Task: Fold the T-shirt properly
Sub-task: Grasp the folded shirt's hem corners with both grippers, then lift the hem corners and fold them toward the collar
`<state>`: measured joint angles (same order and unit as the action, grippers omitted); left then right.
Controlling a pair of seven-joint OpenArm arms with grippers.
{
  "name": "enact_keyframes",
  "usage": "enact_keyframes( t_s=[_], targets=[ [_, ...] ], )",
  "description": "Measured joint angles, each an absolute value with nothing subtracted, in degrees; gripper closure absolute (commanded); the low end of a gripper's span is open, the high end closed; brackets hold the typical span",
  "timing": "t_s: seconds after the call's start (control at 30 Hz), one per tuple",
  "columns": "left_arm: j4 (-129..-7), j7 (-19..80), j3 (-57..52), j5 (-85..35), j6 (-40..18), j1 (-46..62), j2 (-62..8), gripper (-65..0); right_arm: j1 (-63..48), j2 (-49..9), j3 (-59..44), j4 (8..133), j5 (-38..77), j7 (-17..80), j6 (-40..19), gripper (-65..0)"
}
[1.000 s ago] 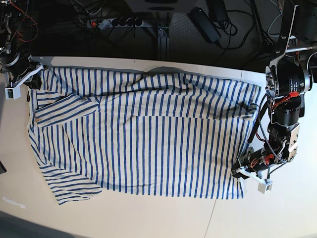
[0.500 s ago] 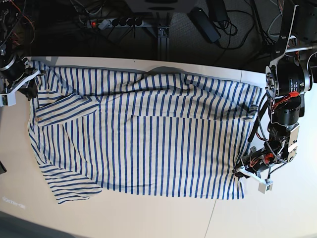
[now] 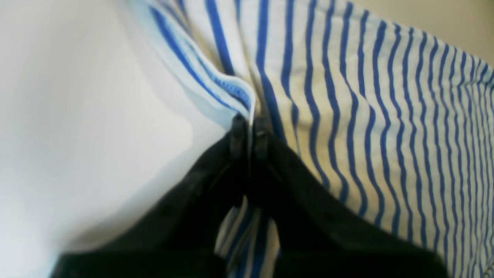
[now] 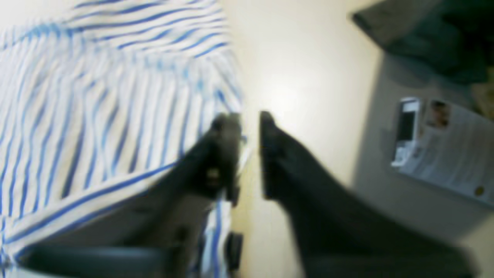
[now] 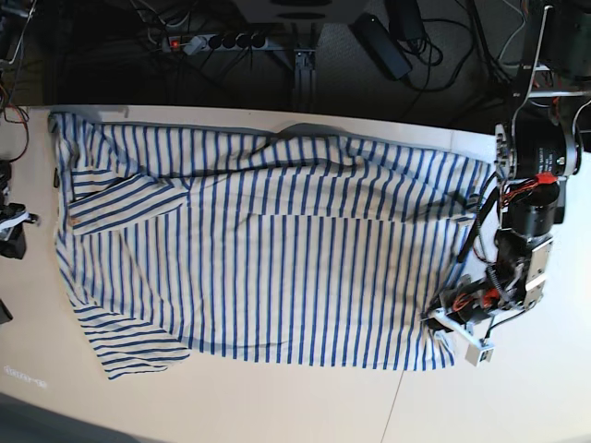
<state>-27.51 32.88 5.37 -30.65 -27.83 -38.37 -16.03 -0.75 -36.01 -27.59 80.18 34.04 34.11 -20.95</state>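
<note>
Presently: T-shirt (image 5: 268,249) flat on table (image 5: 305,406), long axis left–right; left fingers (image 3: 249,133) clamp its near-right hem corner; right fingers (image 4: 247,154) slightly parted, empty, off its left edge.

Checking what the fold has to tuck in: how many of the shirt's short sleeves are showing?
2, both at the base view's left: one sleeve folded onto the T-shirt, the other sleeve lying at the near-left corner.

T-shirt (image 5: 268,249) spread flat across table (image 5: 277,401), reaching far edge. Left gripper (image 5: 441,323) at its near-right corner, state unclear. Right gripper (image 5: 11,231) at left edge, off cloth.
</note>
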Motion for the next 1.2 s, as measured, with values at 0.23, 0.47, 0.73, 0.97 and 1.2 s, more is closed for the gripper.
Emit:
enact_keyframes(
  t_s=[0.23, 0.47, 0.73, 0.97, 1.2],
  targets=[
    [-27.64, 32.86, 7.16, -31.2, -27.86, -38.46, -15.88, 0.0, 18.9, -36.29, -19.62, 53.47, 31.18, 27.81, -20.99, -35.7],
    [-27.68, 33.21, 7.16, -30.72, -27.88, -38.61, -15.94, 0.0, 36.16, -36.62, -13.3, 27.22, 31.09, 24.36, -21.06, -36.1],
    [-27.68, 33.1, 7.16, -30.96, -27.86, -38.57, -15.88, 0.0, 38.02, -32.8, -11.25, 21.08, 27.44, 23.03, -21.3, -36.1],
    [-27.68, 33.17, 7.16, -31.51, -27.88, -38.54, -15.86, 0.0, 38.76, -27.59, -11.25, 21.17, 24.56, 20.23, -21.34, -36.1],
    [-27.68, 33.17, 7.16, -31.51, -27.88, -38.57, -15.84, 0.0, 38.92, -23.88, -11.27, 21.54, 24.34, 19.0, -21.43, -36.0]
  ],
)
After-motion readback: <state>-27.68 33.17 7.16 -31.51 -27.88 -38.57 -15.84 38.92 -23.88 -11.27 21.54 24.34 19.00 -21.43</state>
